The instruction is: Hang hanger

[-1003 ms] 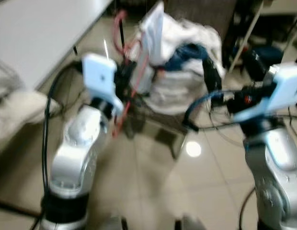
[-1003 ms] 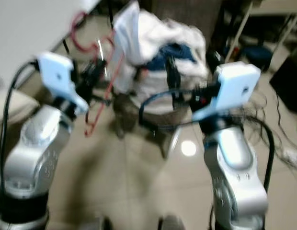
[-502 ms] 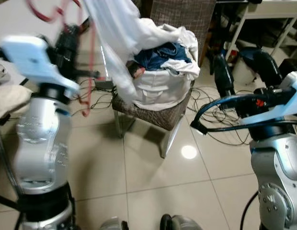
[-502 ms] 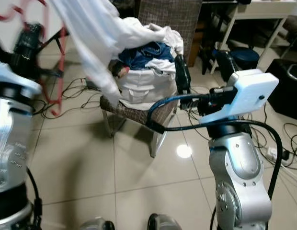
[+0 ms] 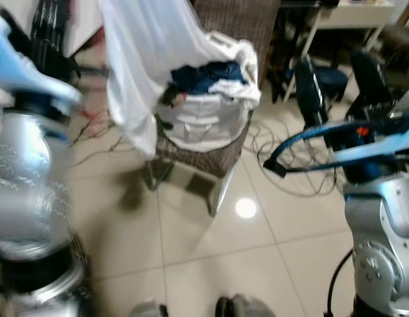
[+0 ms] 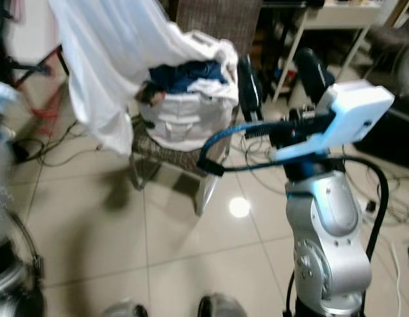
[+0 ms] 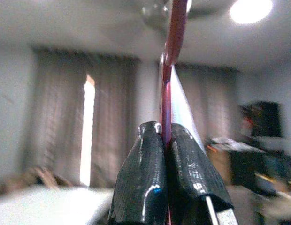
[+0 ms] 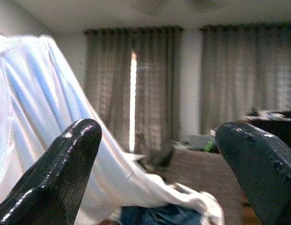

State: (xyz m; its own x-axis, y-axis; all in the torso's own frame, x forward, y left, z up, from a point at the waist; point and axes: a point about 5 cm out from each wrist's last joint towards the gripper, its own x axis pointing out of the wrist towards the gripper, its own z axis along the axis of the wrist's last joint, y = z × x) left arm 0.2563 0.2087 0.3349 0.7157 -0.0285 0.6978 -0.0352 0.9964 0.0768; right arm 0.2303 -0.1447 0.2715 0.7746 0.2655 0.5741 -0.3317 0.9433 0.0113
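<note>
Between left gripper (image 7: pixel 166 140) fingers, unlabelled hanger (image 7: pixel 176 33)

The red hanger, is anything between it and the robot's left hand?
No. The left gripper is shut right on the red hanger, its black fingers pinching the thin bar. A white garment hangs from up there, trailing to the clothes pile on the chair.

Wicker chair (image 5: pixel 221 142) piled with laundry (image 5: pixel 208 92), floor cables (image 5: pixel 287 165)

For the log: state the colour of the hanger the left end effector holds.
Red: the hanger is pinched in the left end effector, clearest in the left wrist view.
</note>
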